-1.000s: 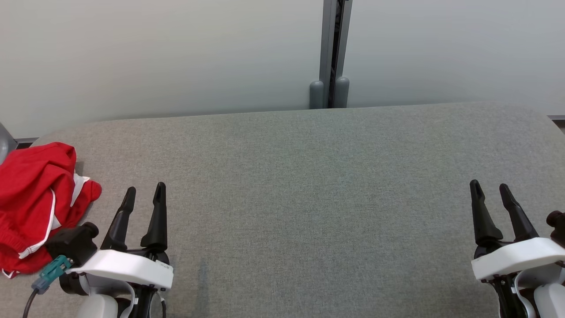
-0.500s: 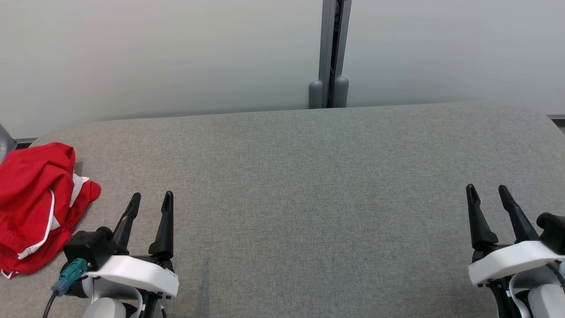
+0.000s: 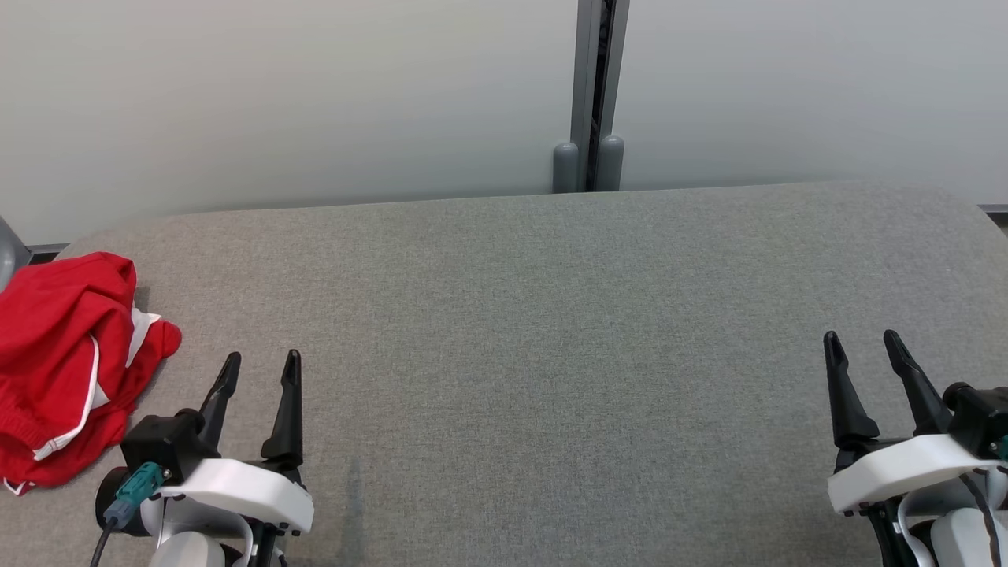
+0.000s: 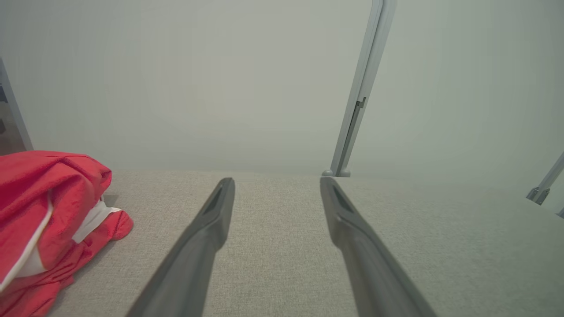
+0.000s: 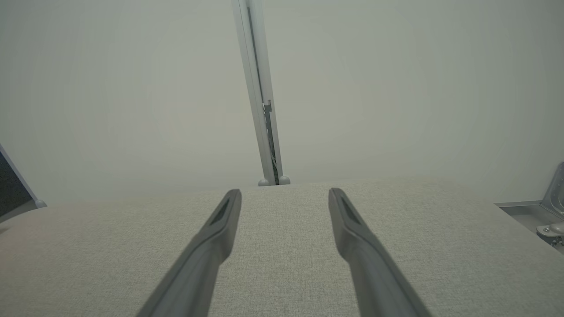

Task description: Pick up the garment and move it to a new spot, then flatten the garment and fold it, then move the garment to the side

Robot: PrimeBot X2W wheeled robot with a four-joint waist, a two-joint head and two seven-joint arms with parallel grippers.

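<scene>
A red garment point(image 3: 67, 366) with white trim lies crumpled at the left edge of the grey fabric table point(image 3: 551, 315). It also fills the lower left of the left wrist view, where the garment point(image 4: 48, 220) bunches up. My left gripper point(image 3: 261, 364) stands open just right of the garment, apart from it, with nothing between its fingers. In its own view the left gripper point(image 4: 276, 182) points across bare cloth. My right gripper point(image 3: 861, 342) is open at the lower right, far from the garment, and the right gripper point(image 5: 285, 194) holds nothing.
A pale wall panel with a grey vertical post point(image 3: 589, 94) stands behind the table's far edge. The table's corners curve away at left and right. A metal fitting point(image 5: 551, 211) sits off the table's right side.
My left gripper has sunk a little, still beside the garment. The right gripper has turned a little in place. The garment has not moved.
</scene>
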